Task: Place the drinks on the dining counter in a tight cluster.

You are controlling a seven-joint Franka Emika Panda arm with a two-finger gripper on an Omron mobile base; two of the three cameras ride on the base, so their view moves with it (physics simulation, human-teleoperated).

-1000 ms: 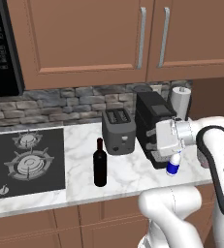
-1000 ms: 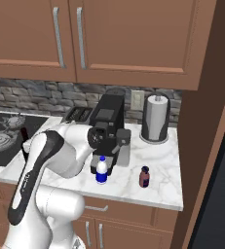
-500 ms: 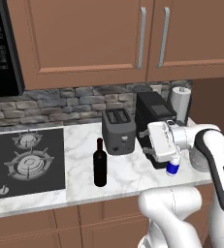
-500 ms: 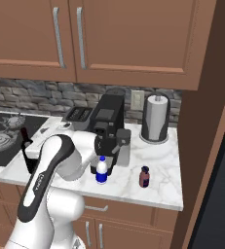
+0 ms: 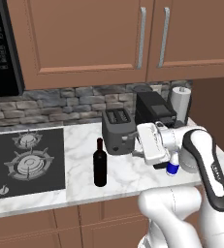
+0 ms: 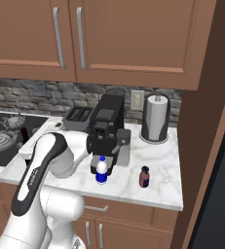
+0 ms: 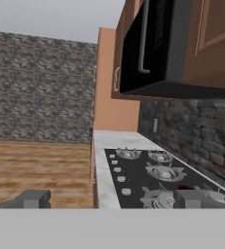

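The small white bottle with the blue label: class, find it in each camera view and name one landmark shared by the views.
Left base view: the small white bottle stands at right of centre, just below the arm's white wrist.
Right base view: at centre, on the marble in front of the coffee machine.
Hand view: not in it.
Shared landmark: the coffee machine.

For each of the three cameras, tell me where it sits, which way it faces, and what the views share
Left base view: behind the arm's left, facing the counter; wine bottle, toaster, white bottle; arm at lower right.
Right base view: behind the arm's right, same counter; white bottle, reddish-brown bottle, paper towels; arm at lower left.
Hand view: on the hand, facing along the stove; open gripper at the bottom.
Shared: the stove in all three.
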